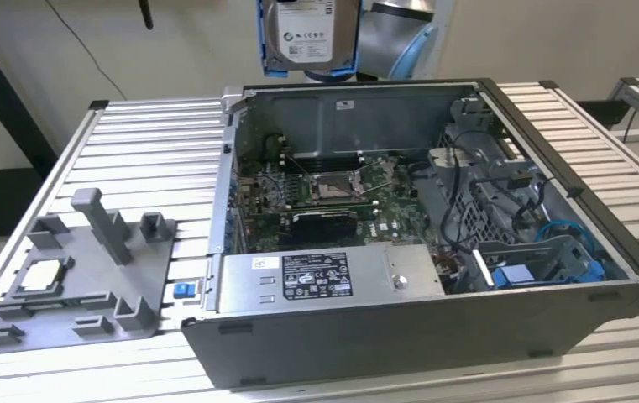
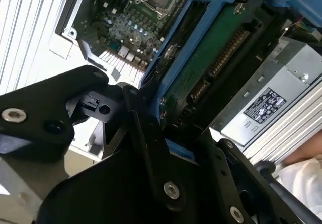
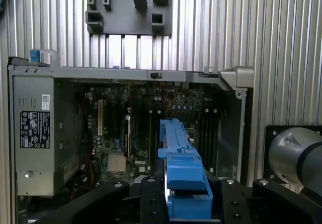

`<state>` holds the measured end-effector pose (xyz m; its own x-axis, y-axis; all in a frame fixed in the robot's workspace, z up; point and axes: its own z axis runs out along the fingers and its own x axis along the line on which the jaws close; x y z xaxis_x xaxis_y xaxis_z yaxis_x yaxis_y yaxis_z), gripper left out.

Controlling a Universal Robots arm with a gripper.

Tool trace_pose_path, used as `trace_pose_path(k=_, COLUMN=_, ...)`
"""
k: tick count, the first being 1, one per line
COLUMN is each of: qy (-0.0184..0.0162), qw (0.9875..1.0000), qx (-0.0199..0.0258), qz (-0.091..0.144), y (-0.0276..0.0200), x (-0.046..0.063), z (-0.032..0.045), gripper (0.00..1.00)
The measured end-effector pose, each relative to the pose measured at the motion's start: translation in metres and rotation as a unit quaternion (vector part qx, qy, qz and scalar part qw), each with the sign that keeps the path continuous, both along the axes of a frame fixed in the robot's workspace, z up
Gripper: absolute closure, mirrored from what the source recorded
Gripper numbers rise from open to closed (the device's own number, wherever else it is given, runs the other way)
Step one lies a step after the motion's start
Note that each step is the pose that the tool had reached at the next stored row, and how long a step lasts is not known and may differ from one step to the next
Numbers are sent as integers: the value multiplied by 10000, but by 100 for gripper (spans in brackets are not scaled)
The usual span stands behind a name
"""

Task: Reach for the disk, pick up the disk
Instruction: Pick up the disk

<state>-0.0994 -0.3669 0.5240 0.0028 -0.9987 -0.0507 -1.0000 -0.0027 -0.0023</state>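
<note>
An open computer case (image 1: 409,336) sits on a slatted table (image 1: 151,143), a grey fixture (image 1: 107,294) beside it.

Slatted table (image 1: 151,143) bears open computer case (image 1: 409,344) and seemingly plastic grey jig (image 1: 84,317).

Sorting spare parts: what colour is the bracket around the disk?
Blue bracket, clearest in the first wrist view.

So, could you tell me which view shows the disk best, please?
The exterior view: the disk hangs above the case with its labelled face toward the camera. The second wrist view shows its green circuit-board side in the blue bracket; the first wrist view shows it edge-on.
</note>
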Motion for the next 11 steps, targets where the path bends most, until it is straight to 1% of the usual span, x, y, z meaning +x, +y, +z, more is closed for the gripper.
trace_pose_path(k=7, qy=0, qw=10000, qx=0, qz=5, y=0, x=275, z=0, gripper=100)
trace_pose_path(k=11, qy=15, qw=10000, qx=0, qz=7, y=0, x=455, z=0, gripper=100)
